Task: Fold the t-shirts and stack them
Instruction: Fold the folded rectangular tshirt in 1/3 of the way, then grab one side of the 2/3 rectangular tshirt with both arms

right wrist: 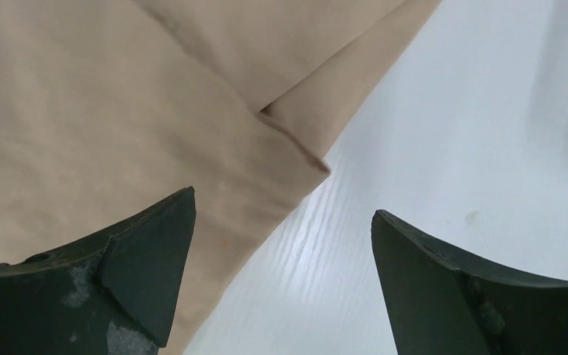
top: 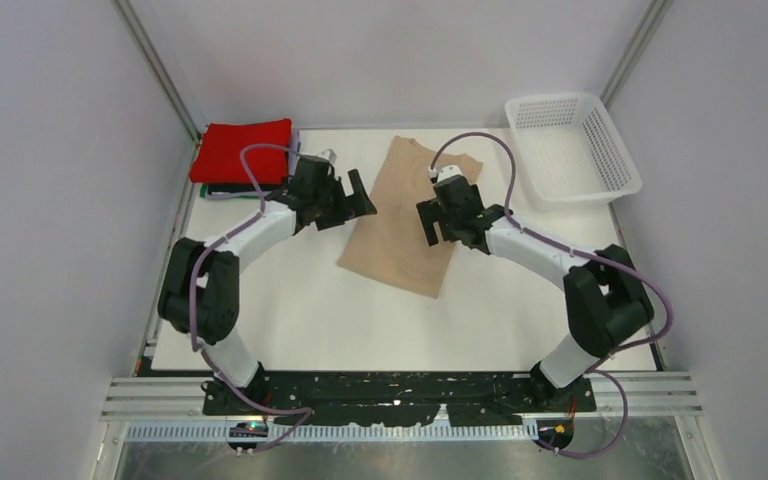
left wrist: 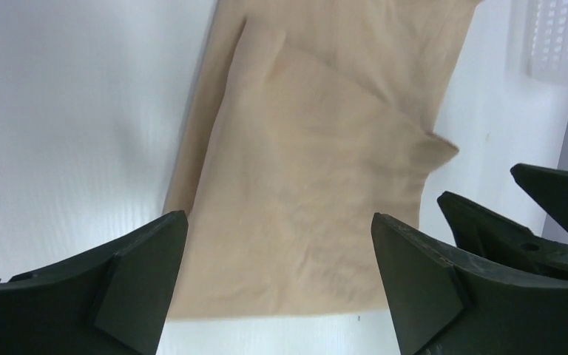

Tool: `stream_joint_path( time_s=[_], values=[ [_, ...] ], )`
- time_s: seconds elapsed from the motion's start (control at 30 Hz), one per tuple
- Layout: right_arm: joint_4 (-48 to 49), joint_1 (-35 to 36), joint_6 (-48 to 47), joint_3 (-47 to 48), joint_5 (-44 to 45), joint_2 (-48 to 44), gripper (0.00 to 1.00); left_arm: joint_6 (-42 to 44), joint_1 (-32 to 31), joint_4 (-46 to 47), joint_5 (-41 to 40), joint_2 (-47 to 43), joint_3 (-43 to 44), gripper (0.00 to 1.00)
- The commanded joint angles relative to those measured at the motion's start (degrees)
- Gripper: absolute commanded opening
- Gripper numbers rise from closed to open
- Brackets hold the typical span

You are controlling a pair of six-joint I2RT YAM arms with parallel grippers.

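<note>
My left pincer [left wrist: 278,217] and right pincer [right wrist: 283,203], both wide and empty, flank the beige shirt [top: 400,225], whose long axis runs between them.

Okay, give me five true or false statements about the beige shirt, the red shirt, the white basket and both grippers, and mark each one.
1. The beige t-shirt lies on the table between the two arms. True.
2. The left gripper is shut on the shirt. False: its jaws are open and hold nothing.
3. The red t-shirt tops a folded stack in the far left corner. True.
4. The basket holds a folded shirt. False: nothing shows inside it.
5. The right gripper is open above the beige shirt's edge. True.
</note>
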Motion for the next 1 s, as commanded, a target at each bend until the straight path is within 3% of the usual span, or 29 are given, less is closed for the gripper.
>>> stream_joint_path(
  time_s=[0.0,0.1,0.3,0.47,0.57,0.7,0.83,0.93,0.97],
  values=[
    [4.7,1.6,-4.0,-7.5,-14.4,-11.5,0.96,-0.2,0.2,0.2,0.2,-10.8,-10.5,1.00],
    [3.1,5.6,-8.1,-11.7,-24.7,-14.7,0.97,-1.7,0.2,0.3,0.9,-14.4,-17.8,0.96],
    [-1.7,16.5,-11.1,-13.0,-24.2,-14.1,0.98,-5.7,0.2,2.5,-0.3,-13.4,-22.9,0.78],
    [-6.0,18.4,-11.7,-9.9,-21.8,-7.3,0.76,-7.9,0.2,3.0,-0.8,-8.0,-21.0,0.64],
    [-6.3,18.8,-11.5,-8.7,-18.3,-5.0,0.70,-8.6,0.2,3.4,-0.4,-5.7,-20.9,0.51],
    [-7.7,18.8,-10.9,-7.3,-13.3,-2.5,0.65,-8.9,0.2,3.8,0.2,-2.6,-19.8,0.44],
    [-10.2,18.8,-10.4,-6.0,-10.6,0.6,0.56,-9.0,0.2,4.1,1.6,-0.5,-18.0,0.22],
    [-11.6,18.8,-10.5,-5.0,-8.9,2.8,0.49,-8.8,0.2,4.1,2.2,-0.3,-17.4,0.00],
    [-12.1,18.8,-10.5,-4.8,-8.0,3.7,0.46,-8.6,0.2,4.1,1.9,-0.5,-17.5,0.00]
  ],
)
